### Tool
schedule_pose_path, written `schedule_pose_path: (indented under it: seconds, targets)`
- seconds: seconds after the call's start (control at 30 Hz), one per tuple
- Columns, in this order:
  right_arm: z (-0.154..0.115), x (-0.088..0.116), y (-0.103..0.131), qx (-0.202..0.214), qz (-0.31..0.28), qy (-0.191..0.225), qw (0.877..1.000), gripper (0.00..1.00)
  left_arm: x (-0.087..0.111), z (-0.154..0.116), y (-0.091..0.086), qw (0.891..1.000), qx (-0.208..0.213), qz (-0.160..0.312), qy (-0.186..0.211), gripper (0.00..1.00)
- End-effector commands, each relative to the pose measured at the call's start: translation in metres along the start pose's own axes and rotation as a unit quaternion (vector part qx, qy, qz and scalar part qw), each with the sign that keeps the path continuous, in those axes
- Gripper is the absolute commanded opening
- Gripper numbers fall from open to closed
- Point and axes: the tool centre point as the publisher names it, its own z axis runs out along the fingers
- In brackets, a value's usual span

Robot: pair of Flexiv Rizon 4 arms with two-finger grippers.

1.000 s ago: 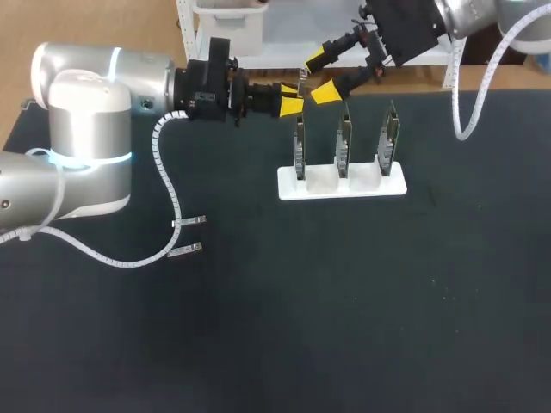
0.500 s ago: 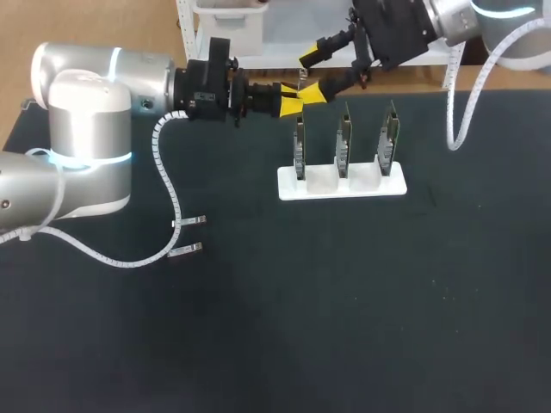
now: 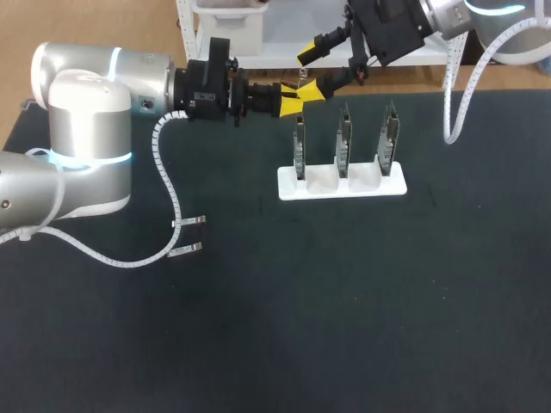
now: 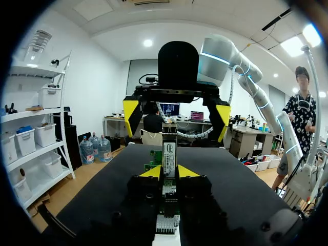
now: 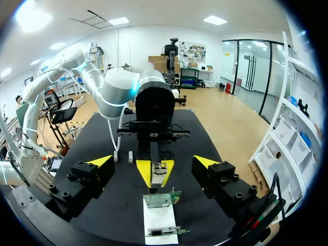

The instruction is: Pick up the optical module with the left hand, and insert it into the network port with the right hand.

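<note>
The optical module (image 4: 168,154), a slim silver bar, sticks out from between the yellow fingertips of my left gripper (image 4: 169,173), which is shut on it. From above, my left gripper (image 3: 291,103) is held level over the table's back edge, behind the stand's left card. My right gripper (image 3: 312,71) faces it from the right, open. Its two yellow tips stand wide on either side of the module's free end (image 5: 158,172). In the left wrist view my right gripper (image 4: 177,114) frames the module's tip without touching it. Three green network cards (image 3: 343,141) stand upright in a white holder (image 3: 341,184).
Two more small silver modules (image 3: 194,222) (image 3: 185,250) lie on the dark mat at the left, beside my left arm's white cable. Below my right gripper sit the nearest card (image 5: 162,198) and the white holder (image 5: 160,221).
My right gripper has moved left toward the left gripper, and its open fingers now flank the module's free end. The left arm has kept still.
</note>
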Motion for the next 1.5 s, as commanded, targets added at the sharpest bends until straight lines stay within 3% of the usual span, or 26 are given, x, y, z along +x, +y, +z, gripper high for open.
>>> schedule_pose_path:
  seconds: [0.03, 0.63, 0.67, 0.73, 1.4, 1.43, 1.5]
  targets:
    - [0.0011, -0.0011, -0.0054, -0.006, 0.001, 0.001, 1.000, 1.00, 0.0001, 0.0007, 0.0010, 1.000, 0.000, 0.000, 0.000, 0.00]
    - [0.0038, 0.0024, -0.0079, -0.013, 0.003, 0.004, 1.000, 1.00, 0.0001, 0.0007, 0.0010, 1.000, 0.000, 0.000, 0.000, 0.00]
    - [0.0038, 0.0025, -0.0080, -0.013, 0.003, 0.004, 1.000, 0.84, 0.0001, 0.0007, 0.0010, 1.000, 0.000, 0.000, 0.000, 0.00]
    - [0.0040, 0.0033, -0.0077, -0.014, 0.000, 0.000, 1.000, 0.00, 0.0001, 0.0007, 0.0010, 1.000, 0.000, 0.000, 0.000, 0.00]
    - [-0.0016, 0.0063, -0.0027, -0.008, 0.004, 0.000, 1.000, 0.00, 0.0001, 0.0007, 0.0010, 1.000, 0.000, 0.000, 0.000, 0.00]
    - [-0.0021, 0.0064, -0.0024, -0.008, 0.004, 0.000, 1.000, 0.00, 0.0001, 0.0007, 0.0010, 1.000, 0.000, 0.000, 0.000, 0.24]
    - [-0.0026, 0.0067, -0.0018, -0.007, 0.004, -0.001, 1.000, 0.00, 0.0001, 0.0007, 0.0010, 1.000, 0.000, 0.000, 0.000, 1.00]
